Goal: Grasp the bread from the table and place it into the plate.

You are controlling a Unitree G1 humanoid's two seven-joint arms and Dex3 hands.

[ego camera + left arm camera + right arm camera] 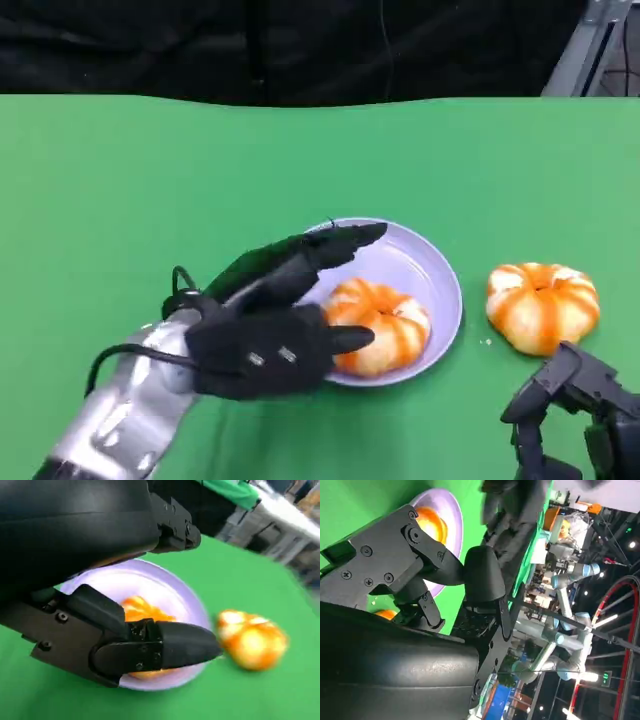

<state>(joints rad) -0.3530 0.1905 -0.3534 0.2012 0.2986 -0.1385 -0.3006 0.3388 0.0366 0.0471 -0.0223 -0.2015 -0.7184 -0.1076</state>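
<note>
Green cloth covers the table [120,180], w/ a dark backdrop along the far edge. One bread [378,327], orange-and-white and pumpkin-shaped, sits inside the plate [420,262], on its near part and touching the bottom. That pale lilac plate is about mid-table, slightly right of centre. A second bread [542,306] lies on the bare cloth just right of the plate, apart from its rim, so I judge the task half done at most.

Left hand [275,330] hovers at the plate's left side. Its fingers [335,243] are spread; one reaches over the far-left rim, another points at the plated bread from the near side. Nothing is pinched between them: the left wrist view shows the bread [140,612] under the fingers w/ the plate [165,585] around it, not clamped. Hand reads as released, prob. because the bread is already resting in the dish.

Right hand [580,420] sits low at the near-right corner, just near of the second bread, not touching it. Fingers point sideways, holding nothing, apart rather than clenched. Seems staged for that loaf, but that's a guess.
</note>
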